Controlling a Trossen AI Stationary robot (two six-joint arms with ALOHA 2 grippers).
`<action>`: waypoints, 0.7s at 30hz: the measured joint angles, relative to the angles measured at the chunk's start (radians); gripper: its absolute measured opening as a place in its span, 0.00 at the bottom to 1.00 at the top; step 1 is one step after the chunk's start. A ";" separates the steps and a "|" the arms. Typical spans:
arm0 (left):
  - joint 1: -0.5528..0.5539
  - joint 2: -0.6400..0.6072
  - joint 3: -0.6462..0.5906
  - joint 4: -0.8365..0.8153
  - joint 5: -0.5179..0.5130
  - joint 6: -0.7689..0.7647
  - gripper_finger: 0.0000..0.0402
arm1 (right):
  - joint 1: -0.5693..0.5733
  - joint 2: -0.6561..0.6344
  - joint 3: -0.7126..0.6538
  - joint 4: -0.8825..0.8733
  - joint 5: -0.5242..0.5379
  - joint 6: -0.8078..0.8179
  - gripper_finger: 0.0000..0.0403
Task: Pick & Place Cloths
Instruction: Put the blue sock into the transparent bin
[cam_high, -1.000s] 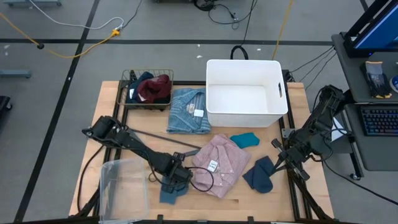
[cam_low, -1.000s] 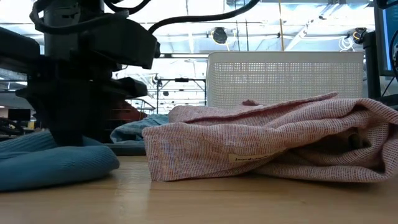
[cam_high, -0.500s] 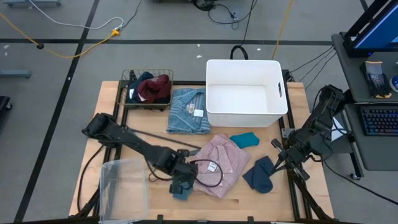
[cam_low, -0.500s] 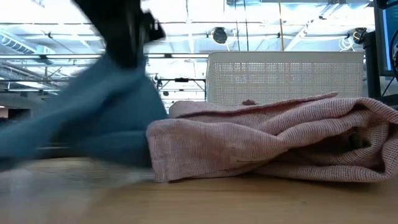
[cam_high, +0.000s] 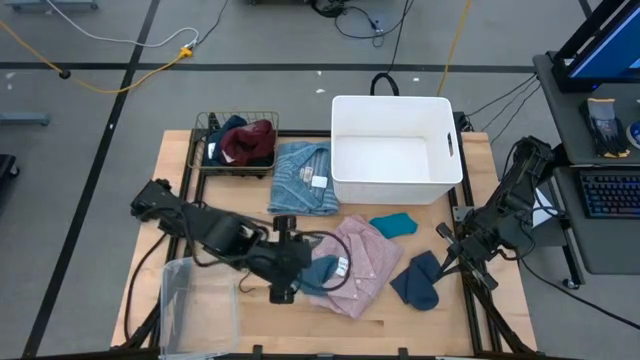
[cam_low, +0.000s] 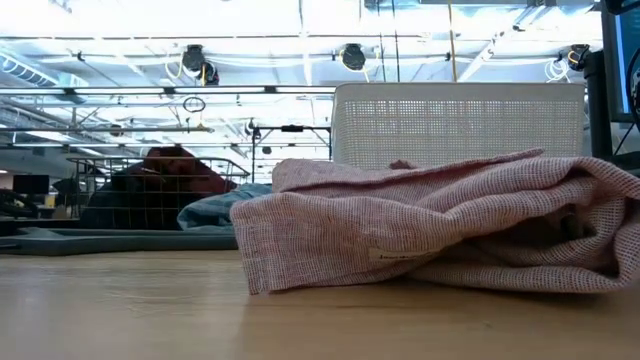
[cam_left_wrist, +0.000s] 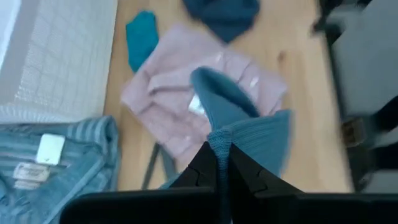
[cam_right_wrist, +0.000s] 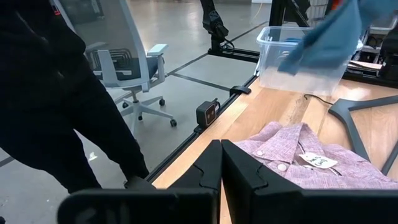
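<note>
My left gripper (cam_high: 306, 266) (cam_left_wrist: 222, 163) hangs above the table's near middle, shut on a slate-blue cloth (cam_high: 323, 271) (cam_left_wrist: 239, 118), which also shows far off in the right wrist view (cam_right_wrist: 333, 31). Under it the pink tagged shirt (cam_high: 358, 262) (cam_low: 430, 235) lies crumpled on the wood. The light blue striped shirt (cam_high: 303, 178), a small teal piece (cam_high: 393, 224) and a dark navy piece (cam_high: 418, 280) lie flat on the table. Maroon and navy cloths (cam_high: 245, 142) fill a wire basket. My right gripper (cam_high: 462, 250) (cam_right_wrist: 221, 167) waits shut at the table's right edge. My left gripper pinches a bunched fold of the slate-blue cloth (cam_left_wrist: 219, 138) between its two fingers, which slant downward from the table's left. The cloth hangs slack beyond and below the fingers, clear of the table, above the pink shirt's near left edge.
A white bin (cam_high: 395, 150) stands at the far middle. A clear plastic bin (cam_high: 198, 300) (cam_right_wrist: 298, 56) sits at the near left corner. A grey hanger (cam_high: 290, 235) lies between the striped shirt and the pink shirt. Bare wood shows along the near edge.
My left gripper has risen from the table near its front edge, tipping to a shallower slant and rolling a little. The slate-blue cloth, which lay on the wood, has gone up with it and now hangs clear, out of the low view.
</note>
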 joint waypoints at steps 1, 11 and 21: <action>-0.004 -0.002 0.024 0.001 0.000 -0.017 0.01 | 0.000 0.000 0.000 0.000 0.000 -0.003 0.00; -0.056 -0.038 0.154 0.071 -0.106 -0.059 0.00 | 0.000 0.000 0.000 -0.001 0.001 -0.054 0.00; -0.092 -0.043 0.155 0.519 -0.122 0.482 0.00 | 0.000 0.000 0.000 0.000 0.002 -0.054 0.00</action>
